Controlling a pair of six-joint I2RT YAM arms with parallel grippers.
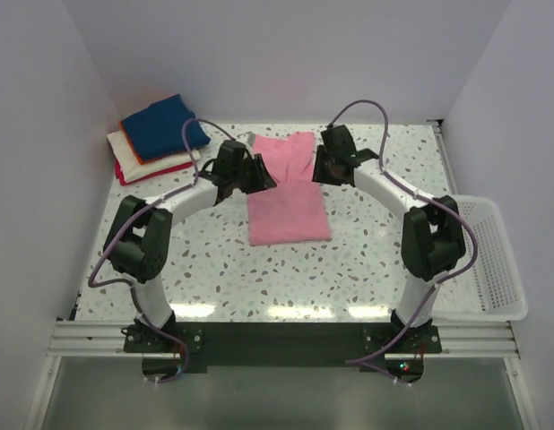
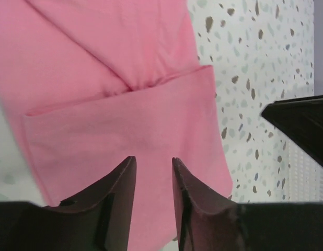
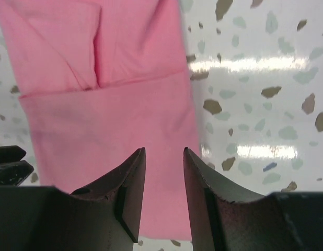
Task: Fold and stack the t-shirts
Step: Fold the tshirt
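The pink t-shirt (image 1: 289, 193) lies partly folded in the middle of the table, a narrow strip with one end folded over. It fills much of the left wrist view (image 2: 114, 78) and part of the right wrist view (image 3: 104, 110). My left gripper (image 1: 266, 176) hovers over the shirt's left edge, open and empty (image 2: 153, 162). My right gripper (image 1: 318, 167) hovers over its right edge, open and empty (image 3: 164, 154). A stack of folded shirts, navy blue (image 1: 164, 126) on top of orange, white and red, sits at the far left corner.
A white mesh basket (image 1: 492, 260) stands at the table's right edge. The speckled table (image 1: 259, 278) is walled on the left, back and right. The right arm's gripper shows at the edge of the left wrist view (image 2: 302, 123).
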